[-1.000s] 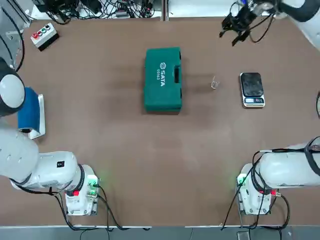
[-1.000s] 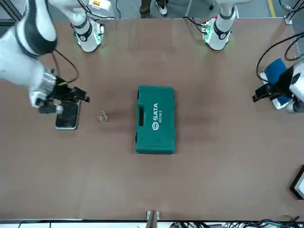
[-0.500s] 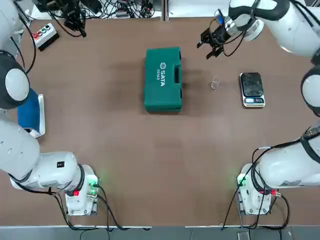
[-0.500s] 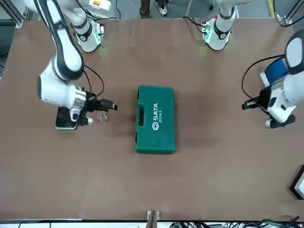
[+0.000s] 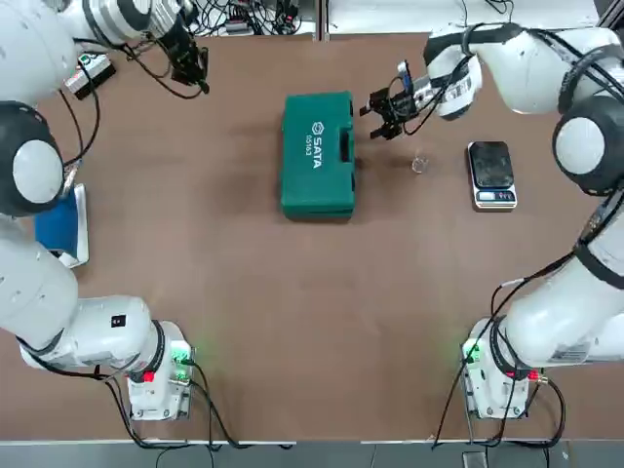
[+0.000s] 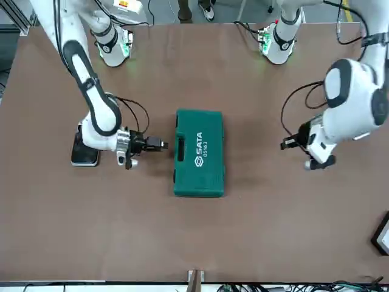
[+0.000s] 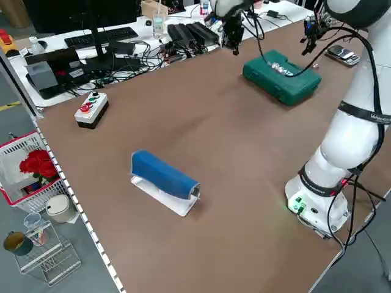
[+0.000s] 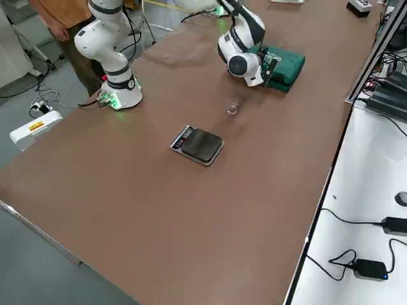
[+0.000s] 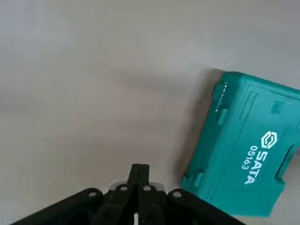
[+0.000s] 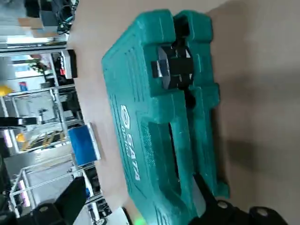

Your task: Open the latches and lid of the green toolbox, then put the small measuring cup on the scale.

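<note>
The green toolbox (image 5: pixel 318 180) sits closed, far and middle. Opening a latch (image 10: pixel 174 68) seems next: the right gripper (image 5: pixel 369 109), wide open and empty at its right, must line up; the left gripper (image 9: pixel 139 169), pinched closed and empty, is left.

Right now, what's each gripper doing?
Left gripper: jaws closed, empty, over the table left of the toolbox.
Right gripper: jaws open, holding nothing, near the toolbox's handle side.
</note>
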`<state>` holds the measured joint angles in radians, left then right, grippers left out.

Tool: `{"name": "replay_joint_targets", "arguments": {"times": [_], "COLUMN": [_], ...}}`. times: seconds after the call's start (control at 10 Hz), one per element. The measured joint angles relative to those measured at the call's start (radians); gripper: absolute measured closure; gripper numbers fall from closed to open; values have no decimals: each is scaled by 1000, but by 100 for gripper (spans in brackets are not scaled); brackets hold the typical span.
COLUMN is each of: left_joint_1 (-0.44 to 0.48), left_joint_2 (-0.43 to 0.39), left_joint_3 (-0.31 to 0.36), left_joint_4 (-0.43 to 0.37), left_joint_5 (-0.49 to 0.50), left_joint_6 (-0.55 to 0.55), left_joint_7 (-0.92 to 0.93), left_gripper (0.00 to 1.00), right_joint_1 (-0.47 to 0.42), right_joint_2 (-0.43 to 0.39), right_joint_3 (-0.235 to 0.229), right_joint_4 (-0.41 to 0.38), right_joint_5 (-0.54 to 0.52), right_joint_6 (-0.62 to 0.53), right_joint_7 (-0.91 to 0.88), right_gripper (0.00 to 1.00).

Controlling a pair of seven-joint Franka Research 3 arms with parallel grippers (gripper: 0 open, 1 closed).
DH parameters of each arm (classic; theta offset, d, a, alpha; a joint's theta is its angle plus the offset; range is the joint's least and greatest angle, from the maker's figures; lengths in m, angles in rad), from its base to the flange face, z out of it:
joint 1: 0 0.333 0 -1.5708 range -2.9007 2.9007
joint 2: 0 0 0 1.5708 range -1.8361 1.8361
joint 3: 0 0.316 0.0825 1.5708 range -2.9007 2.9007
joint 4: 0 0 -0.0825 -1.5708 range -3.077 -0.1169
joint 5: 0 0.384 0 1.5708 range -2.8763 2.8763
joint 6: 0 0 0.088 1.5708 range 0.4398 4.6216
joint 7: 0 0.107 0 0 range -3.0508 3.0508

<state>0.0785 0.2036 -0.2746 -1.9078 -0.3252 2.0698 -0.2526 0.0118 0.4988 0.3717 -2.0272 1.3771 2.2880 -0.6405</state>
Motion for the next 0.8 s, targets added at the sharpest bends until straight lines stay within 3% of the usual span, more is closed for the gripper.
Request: {"name": "replay_joint_targets", "arguments": {"times": [0.3,0.8], "left_joint_1": [-24,-53], "left_joint_2": [44,111], "left_joint_3": [-52,-55], "left_joint_4": [-105,-113], "left_joint_5": [-3,-13], "left_joint_6": [212,291], "left_joint_7": [-42,-49], "left_gripper": [99,99], "right_joint_1": [16,28], "right_joint_2": [62,95], "right_joint_3": [11,37], "right_joint_4": [6,16], "right_joint_5": [85,108], "right_joint_6": [26,79], "right_joint_7": [-97,-117], "right_gripper": [0,0]}}
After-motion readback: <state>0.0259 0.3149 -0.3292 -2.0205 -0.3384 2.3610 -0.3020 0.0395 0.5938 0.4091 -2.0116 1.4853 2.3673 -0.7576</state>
